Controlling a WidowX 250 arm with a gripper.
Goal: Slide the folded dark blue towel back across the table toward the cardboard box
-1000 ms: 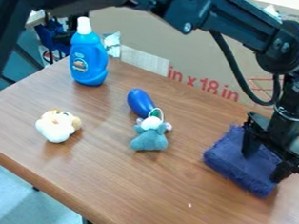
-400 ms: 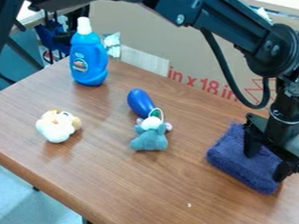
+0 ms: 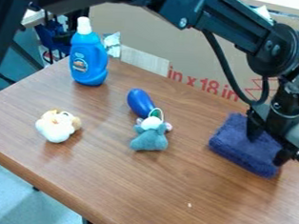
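Note:
At the right of the table, the gripper (image 3: pixel 268 143) points down over a dark blue fluffy cloth (image 3: pixel 240 148). It is open, its fingers wide apart and low against the cloth, one over its back part and the other by its right edge. The far right part of the cloth is hidden behind the gripper. A grey-blue plush toy (image 3: pixel 150 138) with a white top lies near the middle, just in front of a shiny blue eggplant-shaped object (image 3: pixel 140 103). Farther left sits a small white and beige plush toy (image 3: pixel 55 126).
A blue bottle (image 3: pixel 88 57) with a white cap stands upright at the table's back left. Behind the wooden table (image 3: pixel 141 190) rises a large cardboard panel (image 3: pixel 182 44) with red print. The arm spans the top of the view, above the table's back edge.
The gripper and the blue cloth have moved together toward the table's back edge, a short way. The toys, the eggplant-shaped object and the bottle have stayed in place.

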